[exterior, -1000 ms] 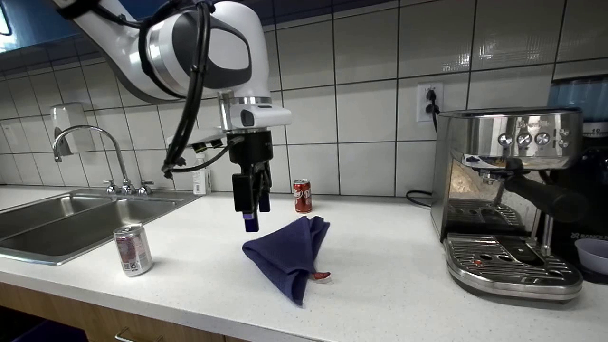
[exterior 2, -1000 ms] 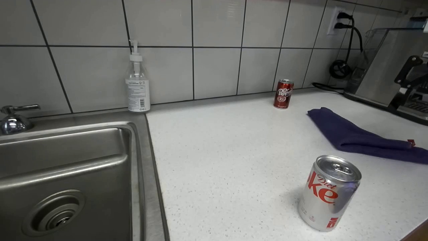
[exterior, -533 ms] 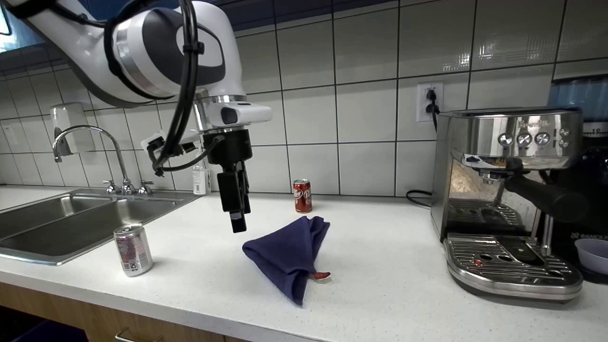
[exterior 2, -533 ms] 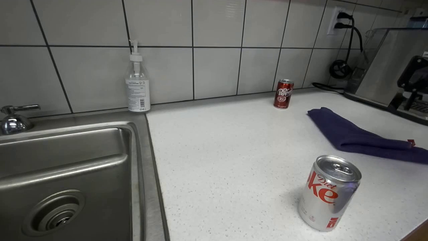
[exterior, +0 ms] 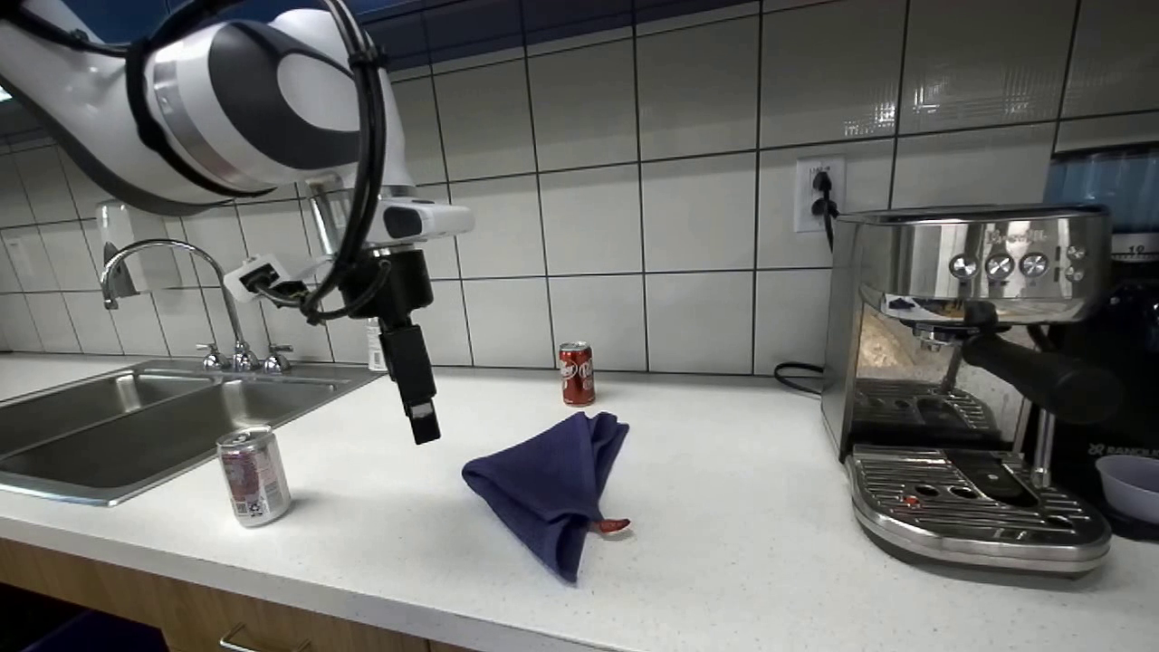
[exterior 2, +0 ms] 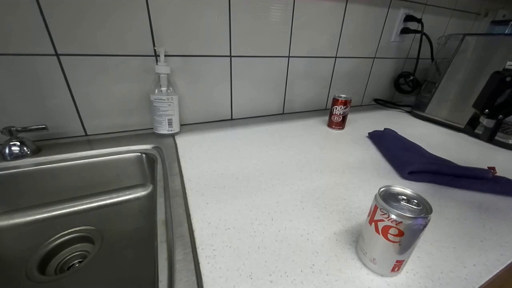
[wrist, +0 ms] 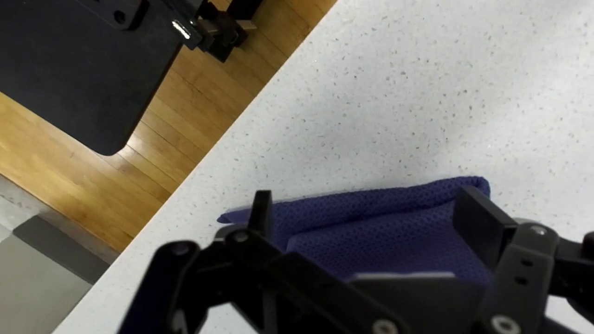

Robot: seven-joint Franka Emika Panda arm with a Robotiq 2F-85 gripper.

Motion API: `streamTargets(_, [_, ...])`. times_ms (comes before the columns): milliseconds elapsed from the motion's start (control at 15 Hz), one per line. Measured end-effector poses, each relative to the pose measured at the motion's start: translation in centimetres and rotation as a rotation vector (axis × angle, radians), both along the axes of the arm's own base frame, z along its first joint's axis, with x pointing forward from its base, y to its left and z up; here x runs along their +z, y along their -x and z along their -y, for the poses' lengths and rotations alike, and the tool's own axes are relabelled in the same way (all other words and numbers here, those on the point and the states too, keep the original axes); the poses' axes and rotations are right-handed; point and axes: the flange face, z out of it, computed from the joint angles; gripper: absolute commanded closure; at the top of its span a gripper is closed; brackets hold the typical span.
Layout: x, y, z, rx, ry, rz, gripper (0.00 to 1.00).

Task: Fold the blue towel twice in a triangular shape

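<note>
Towel (exterior: 548,475) first: it lies on the surface (exterior: 724,507) in a rough, pointed bundle with doubled layers showing, so I judge that at least one fold is made; whether the second is finished I cannot tell. If a fold remains, the fingers (wrist: 482,227) should come down over a free corner, pinch only the upper layer, and carry it low and slowly to the opposite point, letting go only once it is down. The towel will probably drag or ruck up if lifted high or gripped through every layer. If both folds are made, best to rise straight up and clear, so that no edge catches.

The fingers are spread wide and hold nothing. In the wrist view the towel shows beyond and between them, partly hidden behind them. In an exterior view they hang above the surface, on the side of the towel toward the sink (exterior: 172,430), near its closest corner but apart from it. A grasp would probably need a move sideways, then down.
</note>
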Motion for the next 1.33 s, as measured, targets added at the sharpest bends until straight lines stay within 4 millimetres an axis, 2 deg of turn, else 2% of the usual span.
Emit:
streamTargets(333, [-0.1,0.4,-1.5,0.194,0.001,-0.020,0.00])
streamTargets(667, [-0.1,0.7,-2.1,0.346,-0.017,-0.032,0.00])
streamTargets(1333, [-0.1,0.8,-2.2,0.416,-0.020,-0.036,0.00])
